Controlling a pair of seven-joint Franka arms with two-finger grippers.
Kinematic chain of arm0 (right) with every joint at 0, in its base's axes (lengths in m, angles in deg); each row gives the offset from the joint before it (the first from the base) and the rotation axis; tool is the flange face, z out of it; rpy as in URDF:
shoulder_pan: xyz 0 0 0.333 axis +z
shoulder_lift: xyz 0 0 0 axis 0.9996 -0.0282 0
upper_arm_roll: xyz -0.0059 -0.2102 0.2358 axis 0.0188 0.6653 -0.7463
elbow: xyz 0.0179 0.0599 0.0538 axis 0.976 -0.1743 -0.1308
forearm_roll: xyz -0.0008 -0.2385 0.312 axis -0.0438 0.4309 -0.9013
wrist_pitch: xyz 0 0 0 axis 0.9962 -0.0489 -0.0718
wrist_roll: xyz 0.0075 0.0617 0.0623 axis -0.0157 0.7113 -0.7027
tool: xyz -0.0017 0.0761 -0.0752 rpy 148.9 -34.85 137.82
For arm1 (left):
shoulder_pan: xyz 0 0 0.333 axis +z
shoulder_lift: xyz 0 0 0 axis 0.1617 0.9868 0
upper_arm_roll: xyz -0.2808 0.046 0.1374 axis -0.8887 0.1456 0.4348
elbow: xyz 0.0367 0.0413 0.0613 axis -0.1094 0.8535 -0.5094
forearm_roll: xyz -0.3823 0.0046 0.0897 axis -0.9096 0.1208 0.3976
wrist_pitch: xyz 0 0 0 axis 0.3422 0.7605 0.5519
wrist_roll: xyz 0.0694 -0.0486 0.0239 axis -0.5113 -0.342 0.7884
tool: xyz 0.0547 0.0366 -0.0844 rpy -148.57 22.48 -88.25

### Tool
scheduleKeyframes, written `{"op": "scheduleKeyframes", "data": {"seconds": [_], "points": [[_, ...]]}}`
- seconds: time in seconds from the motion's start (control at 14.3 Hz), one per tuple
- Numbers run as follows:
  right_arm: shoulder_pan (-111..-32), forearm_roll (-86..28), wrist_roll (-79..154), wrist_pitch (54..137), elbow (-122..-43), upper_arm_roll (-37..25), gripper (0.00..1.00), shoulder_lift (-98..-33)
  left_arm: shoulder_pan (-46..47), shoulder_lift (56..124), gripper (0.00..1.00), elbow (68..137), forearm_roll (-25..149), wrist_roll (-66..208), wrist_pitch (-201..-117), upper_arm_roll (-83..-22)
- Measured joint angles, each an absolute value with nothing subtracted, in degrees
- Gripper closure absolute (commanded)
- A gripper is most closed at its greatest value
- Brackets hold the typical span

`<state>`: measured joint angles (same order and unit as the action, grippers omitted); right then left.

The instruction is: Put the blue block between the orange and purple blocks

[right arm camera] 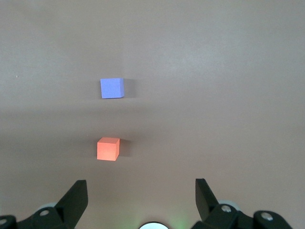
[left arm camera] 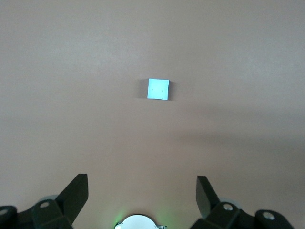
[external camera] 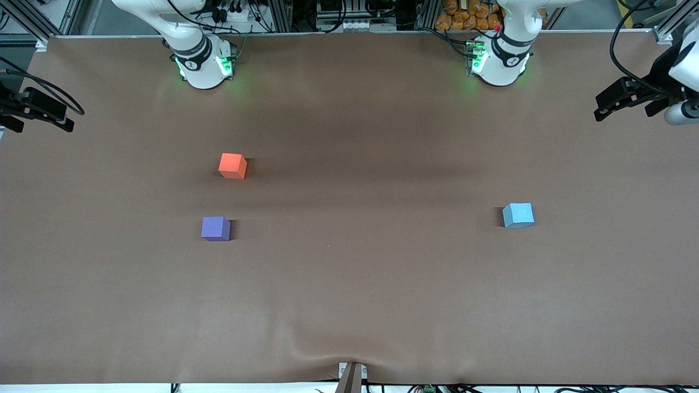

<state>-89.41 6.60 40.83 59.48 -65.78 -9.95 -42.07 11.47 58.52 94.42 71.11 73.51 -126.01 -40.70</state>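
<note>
Resting alone, blue block (external camera: 517, 215), orange block (external camera: 232, 165) beside purple block (external camera: 215, 228), jaws (both grippers) apart.

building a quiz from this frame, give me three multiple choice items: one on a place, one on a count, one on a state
1. Where does the blue block lie?
A. toward the left arm's end of the table
B. between the orange block and purple block
C. on top of the orange block

2. How many blocks are on the table?
A. two
B. three
C. four

3. What state is the left pincer in?
A. shut on the blue block
B. open, holding nothing
C. shut on the purple block

Answers: 1 A, it sits alone, apart from the orange block and purple block. 2 B, one of each colour. 3 B, its fingers are spread above the blue block.
</note>
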Motion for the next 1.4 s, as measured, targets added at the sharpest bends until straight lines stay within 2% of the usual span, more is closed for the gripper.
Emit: {"op": "scheduleKeyframes", "data": {"seconds": [1.4], "points": [[-89.41,6.60,40.83,59.48,-65.78,-9.95,0.00,-42.07,11.59,59.55,0.00,94.54,71.12,73.51,-125.97,-40.70]]}}
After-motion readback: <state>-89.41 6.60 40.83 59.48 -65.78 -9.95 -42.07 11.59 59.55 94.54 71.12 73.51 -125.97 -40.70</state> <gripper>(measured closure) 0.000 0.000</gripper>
